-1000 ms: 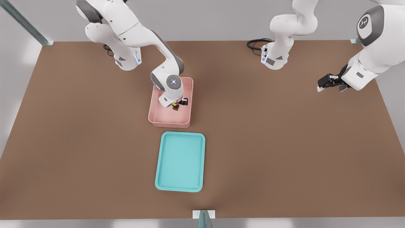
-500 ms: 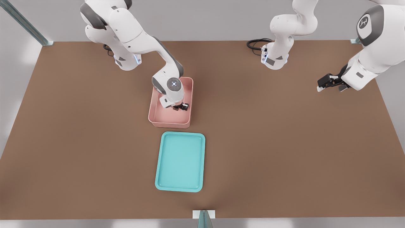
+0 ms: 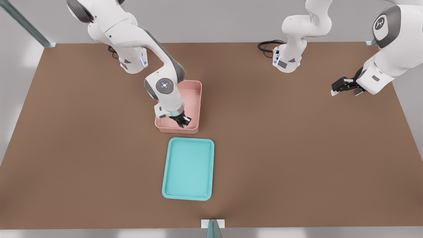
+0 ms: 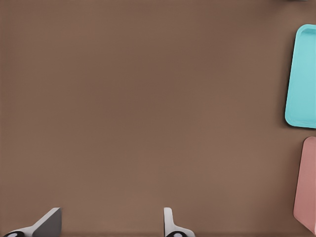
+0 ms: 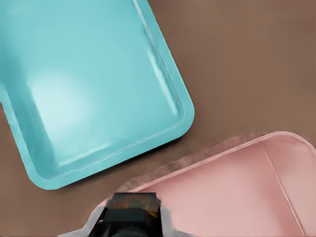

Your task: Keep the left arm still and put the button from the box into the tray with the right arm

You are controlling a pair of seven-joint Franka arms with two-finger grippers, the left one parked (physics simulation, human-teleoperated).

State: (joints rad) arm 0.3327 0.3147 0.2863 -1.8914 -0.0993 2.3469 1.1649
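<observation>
Gripper (image 3: 182,122) over box (image 3: 195,99); button (image 5: 132,203) only in wrist view.

gripper (image 3: 182,123): low over the near end of the box (image 3: 195,99), close to its near wall, clamped on the button (image 5: 132,205)
toward the tray (image 3: 188,168): only that near wall of the box in the way; a bare strip of table (image 3: 297,148) beyond it
tray: low rim; open from above
</observation>
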